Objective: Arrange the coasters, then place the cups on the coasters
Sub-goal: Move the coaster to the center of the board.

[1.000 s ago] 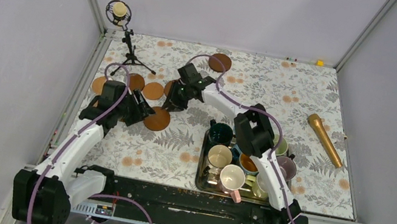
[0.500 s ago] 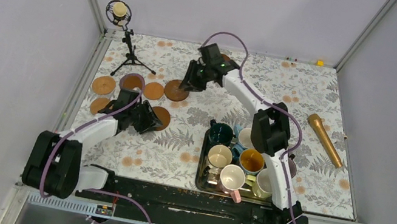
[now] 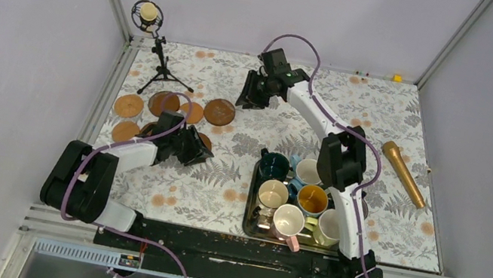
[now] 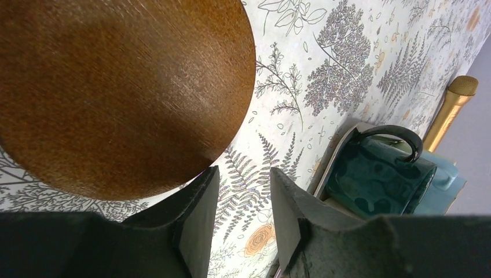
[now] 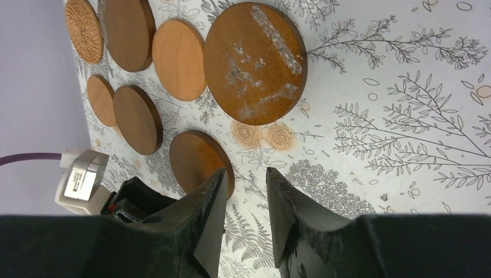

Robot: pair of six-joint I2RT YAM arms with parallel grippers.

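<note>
Cups (image 3: 271, 191) crowd tray (image 3: 248, 204) (left pincer (image 4: 243, 175), right pincer (image 5: 245, 174) empty).

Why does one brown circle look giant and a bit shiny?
Left wrist view: the near coaster is very close to the lens, so it fills the upper left of the frame, with a soft sheen on its grain. Top view: the coasters look small and evenly lit.
</note>
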